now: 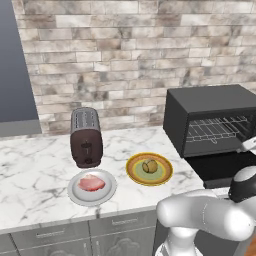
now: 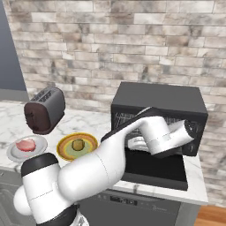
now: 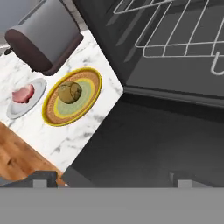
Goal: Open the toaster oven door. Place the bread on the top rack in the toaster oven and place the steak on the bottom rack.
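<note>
The toaster oven door [image 3: 144, 144] lies folded down flat over the counter's [image 1: 35, 175] front edge, and the toaster oven [image 1: 210, 102] stands open with its wire racks showing. Over the door hangs the gripper [image 3: 118, 177], jaws spread wide, nothing between them. The bread [image 1: 149, 165] sits on the green plate [image 1: 162, 176] by the oven's left side; the steak [image 1: 91, 183] lies on the grey plate [image 1: 77, 195], front of the toaster [image 1: 86, 136].

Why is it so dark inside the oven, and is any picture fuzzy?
In the left base view the toaster oven is black inside and unlit, but its racks show plainly; in the hand view the bread looks a bit soft and blurry, and the open door is shadowed.
</note>
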Motion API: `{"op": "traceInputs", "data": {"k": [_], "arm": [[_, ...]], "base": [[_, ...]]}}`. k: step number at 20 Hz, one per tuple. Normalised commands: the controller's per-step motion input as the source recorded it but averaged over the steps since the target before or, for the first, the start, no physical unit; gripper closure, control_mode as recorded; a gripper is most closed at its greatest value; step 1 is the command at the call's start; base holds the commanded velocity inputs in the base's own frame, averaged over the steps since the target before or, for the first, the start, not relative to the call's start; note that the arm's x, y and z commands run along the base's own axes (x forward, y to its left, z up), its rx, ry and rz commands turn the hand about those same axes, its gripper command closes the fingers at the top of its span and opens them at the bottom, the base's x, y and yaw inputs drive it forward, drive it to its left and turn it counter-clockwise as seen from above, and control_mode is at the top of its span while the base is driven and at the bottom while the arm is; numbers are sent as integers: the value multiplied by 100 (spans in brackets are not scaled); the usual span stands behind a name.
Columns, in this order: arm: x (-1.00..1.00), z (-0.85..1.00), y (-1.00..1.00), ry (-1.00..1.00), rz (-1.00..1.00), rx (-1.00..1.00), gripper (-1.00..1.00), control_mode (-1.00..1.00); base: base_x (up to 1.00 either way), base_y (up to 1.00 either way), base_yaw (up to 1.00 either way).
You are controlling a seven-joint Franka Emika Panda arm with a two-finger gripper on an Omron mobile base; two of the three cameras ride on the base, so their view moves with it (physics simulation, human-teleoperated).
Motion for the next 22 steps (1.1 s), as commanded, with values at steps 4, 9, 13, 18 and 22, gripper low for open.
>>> {"op": "traceInputs", "data": {"k": [4,9,13,18,22], "arm": [[23,12,0,-11,-22,-6,-100,-100],[29,4,0,-3,-24,-3,-100,-100],[28,0,2,-6,-12,-1,-100,-100],[11,-11,-6,-22,0,0,-100,-100],[20,-12,-5,-33,4,0,-100,-100]], "base": [[0,0,0],[0,0,0],[0,0,0],[0,0,0],[0,0,0]]}}
